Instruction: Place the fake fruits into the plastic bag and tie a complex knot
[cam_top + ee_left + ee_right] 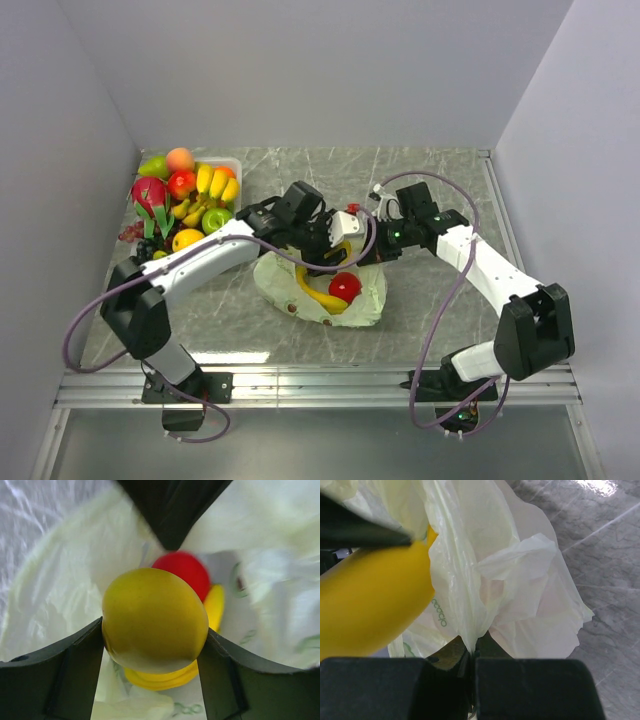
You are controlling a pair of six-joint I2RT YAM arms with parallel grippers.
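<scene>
The pale-green plastic bag (365,290) lies open at mid-table with a yellow banana (318,296) and a red apple (345,286) inside. My left gripper (335,255) is over the bag's mouth, shut on a yellow mango (155,620). In the left wrist view the red apple (186,572) and banana (215,607) lie below it inside the bag (65,580). My right gripper (472,652) is shut on a pinched fold of the bag's rim (470,625) and holds it up. The mango (370,610) shows at the left of the right wrist view. No knot shows.
A clear tray (235,165) at the back left holds several other fruits: pink dragonfruit (150,193), bananas (215,183), peach (180,158), apples and grapes. Grey walls close the left, back and right sides of the marbled table (450,170).
</scene>
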